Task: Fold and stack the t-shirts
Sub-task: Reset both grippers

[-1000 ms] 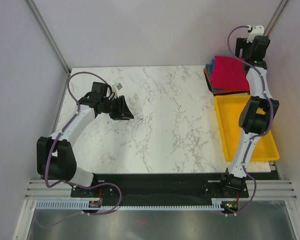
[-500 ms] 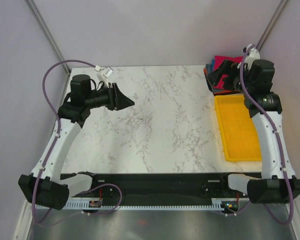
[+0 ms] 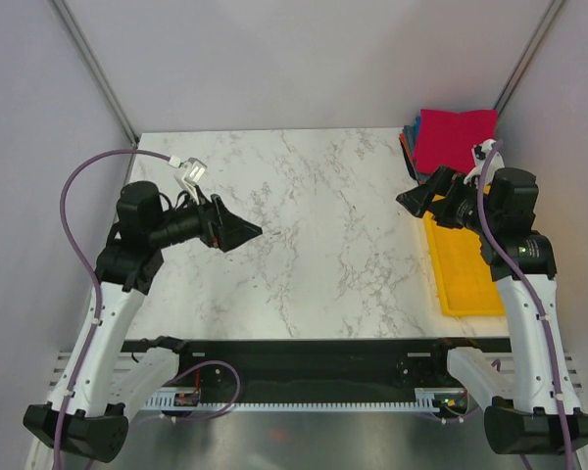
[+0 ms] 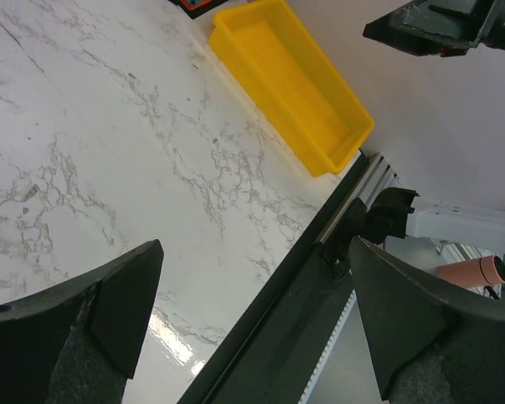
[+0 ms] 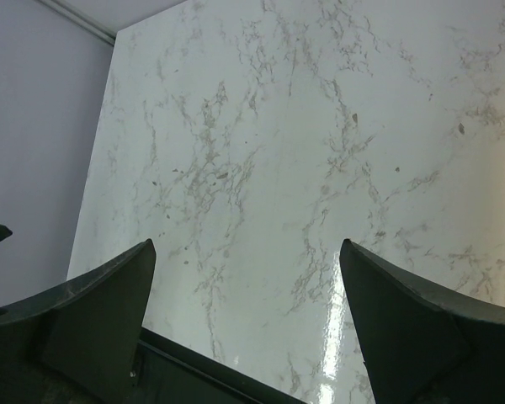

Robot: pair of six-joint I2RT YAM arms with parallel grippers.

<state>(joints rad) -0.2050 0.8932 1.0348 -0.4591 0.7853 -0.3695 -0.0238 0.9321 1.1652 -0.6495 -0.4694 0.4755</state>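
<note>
Stack of t-shirts (image 3: 458, 137) sits at the far right corner of the marble table (image 3: 323, 264), folded, with the crimson tee (image 3: 461, 125) on top. Slivers of other colours show along the stack's left edge, too small to sort. The yellow tray (image 3: 467, 284) lies just in front of the stack along the table's right edge; the left wrist view shows nothing inside it. Left gripper (image 4: 254, 248): fingers spread wide, nothing between them, only bare marble and the front rail visible through the gap. It hangs above the left part of the table, pointing right, well apart from the stack. Right gripper (image 5: 246, 248): fingers likewise spread wide with nothing held, bare marble showing between them. In the top view it is near the tray's far left corner, just in front of the stack and not touching the cloth, pointing left toward the other arm.
</note>
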